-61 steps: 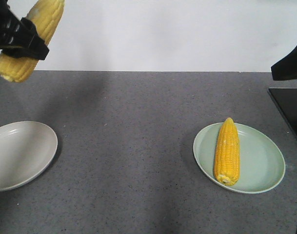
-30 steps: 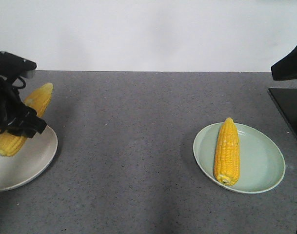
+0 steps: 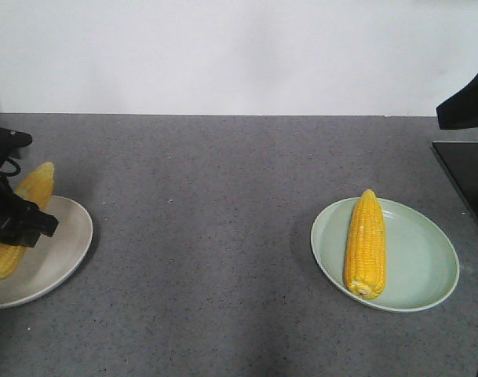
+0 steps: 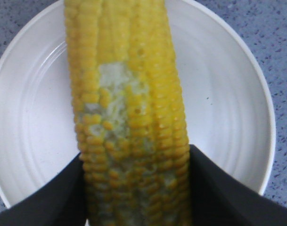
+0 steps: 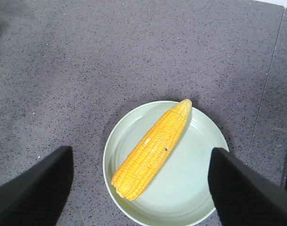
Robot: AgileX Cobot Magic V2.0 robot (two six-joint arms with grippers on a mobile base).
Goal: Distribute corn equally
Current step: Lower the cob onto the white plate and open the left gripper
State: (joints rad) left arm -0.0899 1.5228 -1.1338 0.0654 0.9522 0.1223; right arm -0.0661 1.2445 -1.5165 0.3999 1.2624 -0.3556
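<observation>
Two cobs make up the load here, one to each plate. The held cob (image 4: 129, 117) is pinched across its thick lower part by the left gripper (image 4: 134, 188), its dark pads pressed against both flanks, and it hangs low over the white plate (image 3: 62, 236) at the left edge of the grey speckled surface (image 3: 223, 236); whether it already touches the plate I cannot tell. The other cob (image 3: 365, 243) lies flat in the pale green plate (image 3: 427, 259) toward the right edge of that surface, tip pointing to the far side. The right gripper (image 5: 138, 188) hangs above it with its jaws spread wide, holding nothing. A cob like this should be firm and stiff, moderately weighty for its size, so it will not sag in a grip; but the rows of rounded kernels are bumpy and glossy, likely a bit slick, and they can crush under hard pressure, as the pale mashed patch on the held cob suggests. The thick middle or lower third looks the best place to hold, across the width, since the taper toward the tip would let the pads slide. Both plates are smooth, shallow and round, with low rims that would hardly stop a rolling cob.
</observation>
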